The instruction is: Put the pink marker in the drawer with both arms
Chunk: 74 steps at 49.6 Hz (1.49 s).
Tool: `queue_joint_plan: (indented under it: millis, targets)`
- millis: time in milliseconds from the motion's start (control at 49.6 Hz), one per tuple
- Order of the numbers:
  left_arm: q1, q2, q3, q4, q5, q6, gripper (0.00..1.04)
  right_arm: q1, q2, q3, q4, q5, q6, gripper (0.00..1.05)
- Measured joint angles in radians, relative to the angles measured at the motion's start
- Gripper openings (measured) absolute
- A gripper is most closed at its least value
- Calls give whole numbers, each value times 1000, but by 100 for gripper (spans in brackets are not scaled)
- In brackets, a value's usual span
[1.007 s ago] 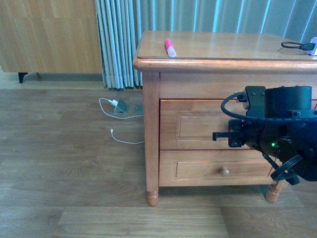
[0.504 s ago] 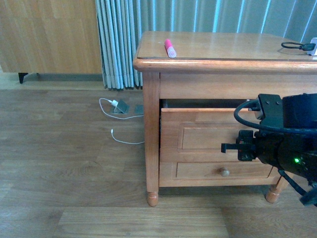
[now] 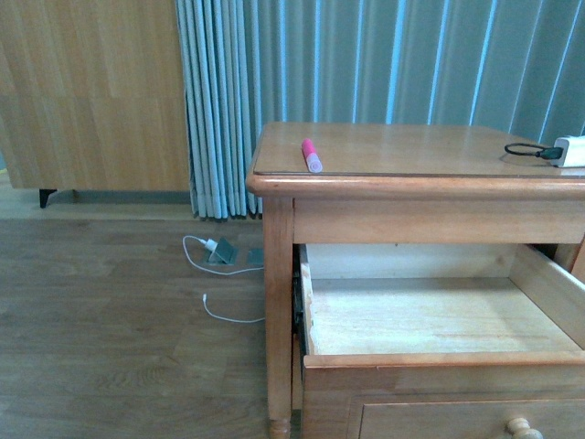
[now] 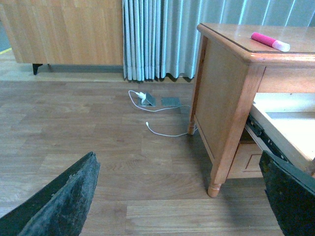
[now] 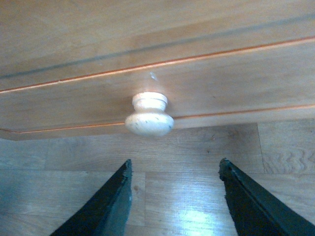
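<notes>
The pink marker (image 3: 312,155) lies on the nightstand top near its left front corner; the left wrist view shows the pink marker (image 4: 270,42) too. The drawer (image 3: 439,360) stands pulled far out, its pale inside bare, with its knob (image 3: 519,426) low at the front. Neither arm shows in the front view. My left gripper (image 4: 177,196) hangs open over the floor, left of the nightstand and well below the marker. My right gripper (image 5: 175,163) is open, its fingertips just short of a round wooden knob (image 5: 149,115) on a drawer front, touching nothing.
A white charger with a black cable (image 3: 567,151) sits at the top's right edge. A white cable and plug (image 3: 219,251) lie on the wood floor by the curtain (image 3: 366,55). A wooden cabinet (image 3: 91,91) stands at the back left. The nightstand's front leg (image 4: 214,187) is near my left gripper.
The drawer went from shut to pulled far out. The right arm, in front of the drawer before, has left the front view. The view now sits higher.
</notes>
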Motion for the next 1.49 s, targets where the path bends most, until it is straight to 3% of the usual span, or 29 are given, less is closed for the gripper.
queue_joint_plan:
  millis: [81,201,483,604,725,866,926,1007,1088,1208,1309,1410,1490]
  targets:
    - [0,0,0,0,0,0,99,-41,-177,-35,-109,-63,16,75]
    - [0,0,0,0,0,0,99,-94,-409,-55,-269,-142,20,97]
    - [0,0,0,0,0,0,99,-269,-900,-71,-639,-385,32,96]
    - [0,0,0,0,0,0,99,-342,-1037,-94,-709,-480,18,96]
    - [0,0,0,0,0,0,99,-391,-1124,-119,-740,-466,-7,96]
    - [0,0,0,0,0,0,99,-385,-1139,-131,-711,-430,-24,95]
    - [0,0,0,0,0,0,99,-331,-1184,-220,-498,-220,-88,85]
    - [0,0,0,0,0,0,99,-281,-1241,-290,-327,-47,-139,72]
    - [0,0,0,0,0,0,99,-243,-1289,-301,-303,36,-167,58]
    - [0,0,0,0,0,0,99,-192,-1351,-324,-344,82,-185,33]
    - [0,0,0,0,0,0,99,-182,-1366,-331,-351,88,-192,45]
    - [0,0,0,0,0,0,99,-180,-1369,-331,-352,90,-192,72]
    - [0,0,0,0,0,0,99,-180,-1369,-331,-352,90,-192,86]
